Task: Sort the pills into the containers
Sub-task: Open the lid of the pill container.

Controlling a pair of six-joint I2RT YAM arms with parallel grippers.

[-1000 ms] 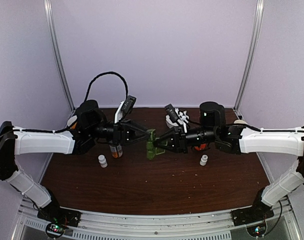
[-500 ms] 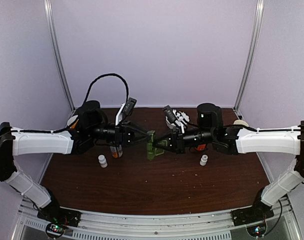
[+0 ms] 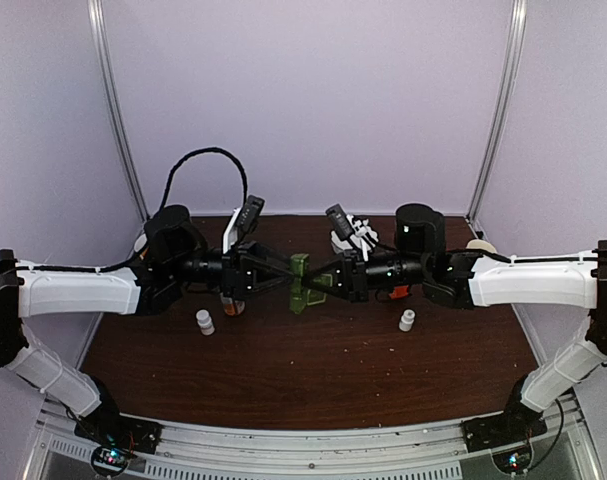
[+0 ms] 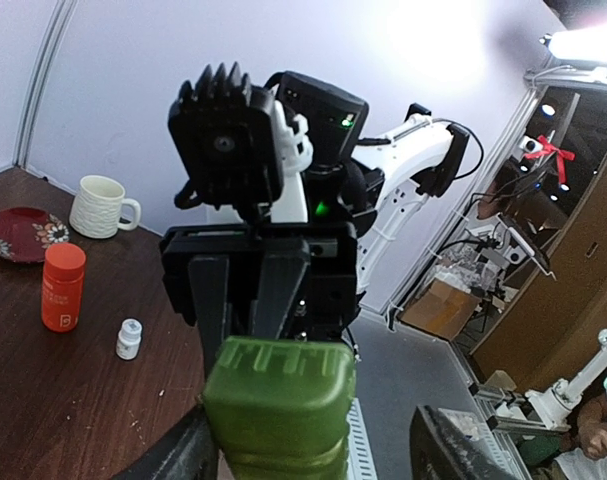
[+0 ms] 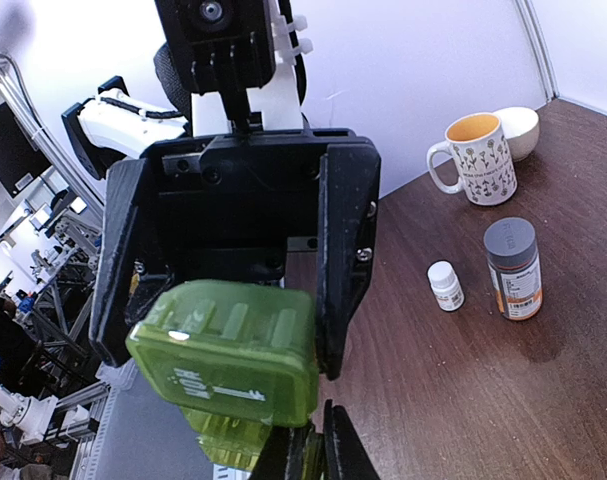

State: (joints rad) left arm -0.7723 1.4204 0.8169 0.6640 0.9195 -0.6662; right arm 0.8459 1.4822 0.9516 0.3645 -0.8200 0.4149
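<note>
We pinch the green pill box (image 5: 228,350) tight in our right gripper (image 3: 318,285), up in the air over the middle of the table (image 3: 303,380). The fingers of our left gripper (image 3: 287,279) stand wide around it.

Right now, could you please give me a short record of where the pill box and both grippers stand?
pill box: dark green, held up between the two arms
right gripper: shut on one end of the pill box
left gripper: open, fingers flanking the other end
table: small white bottles, orange bottle, grey-capped bottle
</note>
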